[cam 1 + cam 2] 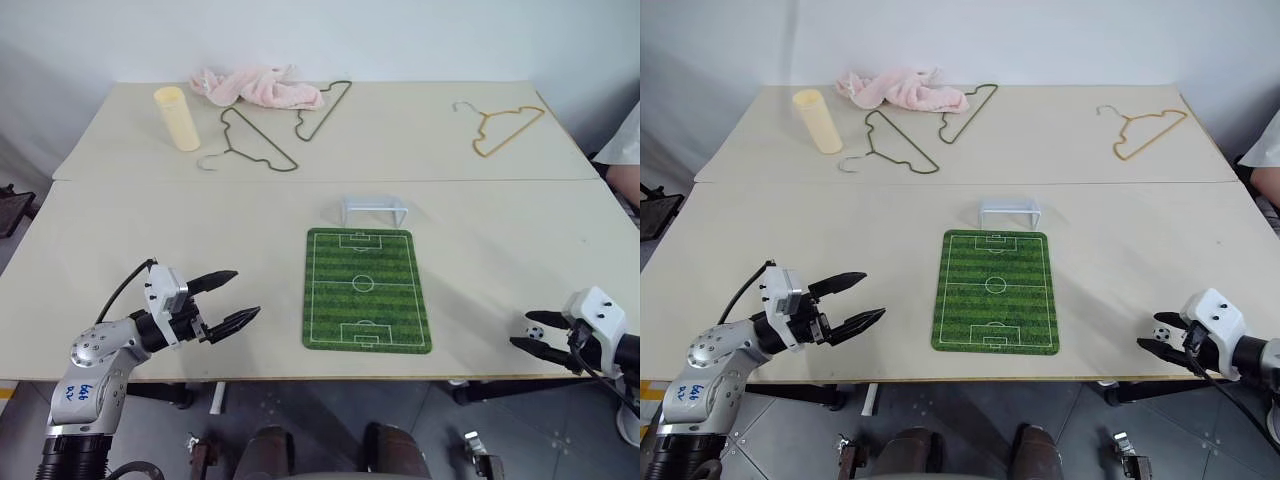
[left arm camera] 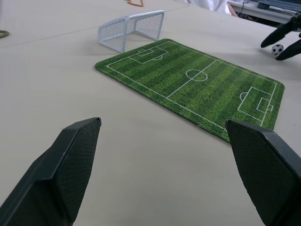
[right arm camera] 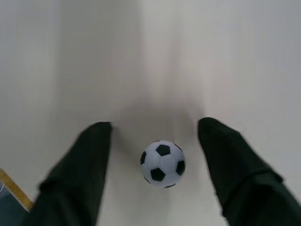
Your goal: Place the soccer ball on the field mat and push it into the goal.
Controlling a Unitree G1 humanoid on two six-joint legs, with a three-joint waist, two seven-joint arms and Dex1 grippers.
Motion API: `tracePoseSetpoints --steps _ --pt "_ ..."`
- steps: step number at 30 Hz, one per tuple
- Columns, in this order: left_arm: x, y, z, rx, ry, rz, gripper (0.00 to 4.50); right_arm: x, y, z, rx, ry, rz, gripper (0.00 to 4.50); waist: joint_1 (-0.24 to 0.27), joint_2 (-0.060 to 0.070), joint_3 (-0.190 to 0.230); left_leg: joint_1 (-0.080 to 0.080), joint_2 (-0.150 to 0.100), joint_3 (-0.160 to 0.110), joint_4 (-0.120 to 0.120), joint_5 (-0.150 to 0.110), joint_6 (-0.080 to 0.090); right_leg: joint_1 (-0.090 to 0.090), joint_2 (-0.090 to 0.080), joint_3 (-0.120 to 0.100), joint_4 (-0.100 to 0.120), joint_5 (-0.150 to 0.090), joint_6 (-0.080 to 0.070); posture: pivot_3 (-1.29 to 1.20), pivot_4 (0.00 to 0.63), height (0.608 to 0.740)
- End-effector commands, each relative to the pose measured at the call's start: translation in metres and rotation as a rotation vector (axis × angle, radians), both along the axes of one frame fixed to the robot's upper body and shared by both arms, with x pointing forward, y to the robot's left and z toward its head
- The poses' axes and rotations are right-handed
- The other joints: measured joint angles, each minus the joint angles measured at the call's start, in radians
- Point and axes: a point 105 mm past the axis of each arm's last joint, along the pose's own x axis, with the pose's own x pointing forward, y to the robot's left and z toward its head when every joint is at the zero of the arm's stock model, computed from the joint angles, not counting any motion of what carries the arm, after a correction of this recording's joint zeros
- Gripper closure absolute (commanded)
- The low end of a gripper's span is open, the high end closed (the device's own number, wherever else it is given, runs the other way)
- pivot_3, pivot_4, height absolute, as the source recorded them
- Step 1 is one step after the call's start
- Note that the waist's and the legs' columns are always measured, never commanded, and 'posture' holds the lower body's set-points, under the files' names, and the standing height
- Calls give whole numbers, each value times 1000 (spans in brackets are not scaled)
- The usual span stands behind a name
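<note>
The soccer ball (image 3: 162,163) rests on the bare table near its front right edge, right of the field mat (image 1: 366,290). My right gripper (image 3: 155,125) is open and straddles the ball, with a gap between it and each finger. From the head the ball (image 1: 536,332) shows between those fingers. The green striped mat lies flat at the table's middle front. The goal (image 1: 374,210) stands just beyond the mat's far end with its open side facing the mat. My left gripper (image 1: 235,297) hangs open and empty left of the mat. In the left wrist view the mat (image 2: 197,89), goal (image 2: 131,29) and ball (image 2: 277,48) appear.
At the back left are a yellow cup (image 1: 177,118), a pink cloth (image 1: 258,87) and two dark wire hangers (image 1: 260,140). A gold hanger (image 1: 508,128) lies at the back right. A person's sleeve (image 1: 625,150) shows at the right edge.
</note>
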Motion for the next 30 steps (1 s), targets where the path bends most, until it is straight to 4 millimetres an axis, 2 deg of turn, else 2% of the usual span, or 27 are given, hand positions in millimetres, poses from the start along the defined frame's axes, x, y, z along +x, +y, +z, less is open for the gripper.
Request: tracePoseSetpoints --steps 1,4,9,11,15,17,21,22,24,26,28,30 --pt "-2 0 12 12 -49 -8 0 -2 -19 -1 -23 4 -68 2795 0 0 0 0 0 0 0 0 0 0 0 0 0 0 0 0 150 740" --pt "0 0 12 12 -51 -7 0 1 -19 0 8 -7 -79 3644 -1 0 0 0 0 0 1 0 0 0 0 0 0 0 0 0 150 740" --pt "5 -1 14 13 -59 -9 0 10 -15 4 43 -58 -87 3642 -3 -1 0 0 0 0 1 0 0 0 0 0 0 0 0 0 150 740" --pt "6 -1 16 10 -67 -11 0 18 -1 19 69 -101 -53 3642 -3 -1 0 0 0 0 1 0 0 0 0 0 1 0 0 0 150 740" --pt "6 -3 19 7 -79 -35 0 30 41 54 103 -157 57 3642 -12 2 2 0 1 1 1 0 0 -2 0 1 2 0 0 0 150 740" --pt "5 -4 18 8 -79 -46 0 33 57 64 110 -160 95 3642 -12 2 2 0 1 1 1 0 0 -2 0 1 3 0 0 0 150 740" --pt "-2 -11 15 15 -83 -112 0 35 128 87 87 -106 359 3642 -12 3 2 -1 1 1 1 0 0 -3 0 1 2 0 0 0 150 740" --pt "-4 -13 14 15 -92 -121 0 33 147 89 76 -98 440 3642 -14 3 2 0 1 1 1 0 -1 -3 1 1 3 0 0 0 150 740" --pt "-7 -15 12 20 -111 -143 0 30 169 88 56 -63 536 3642 -13 2 2 -1 2 1 0 0 -1 -4 1 1 2 0 0 0 150 740" --pt "-14 -19 20 -52 -177 -176 0 27 190 87 47 -24 624 3642 -5 2 3 -1 2 0 -1 -1 -1 -4 1 1 2 0 0 0 150 740" --pt "-22 -18 14 -27 -163 -198 0 20 206 84 40 -2 712 3642 -1 1 3 -2 1 0 0 -1 -1 -4 1 0 1 0 0 0 150 740" --pt "-29 -16 5 12 -138 -218 0 16 214 78 20 10 775 3642 -1 0 4 -3 1 0 -1 -2 -1 -4 1 -1 1 0 0 0 150 740"
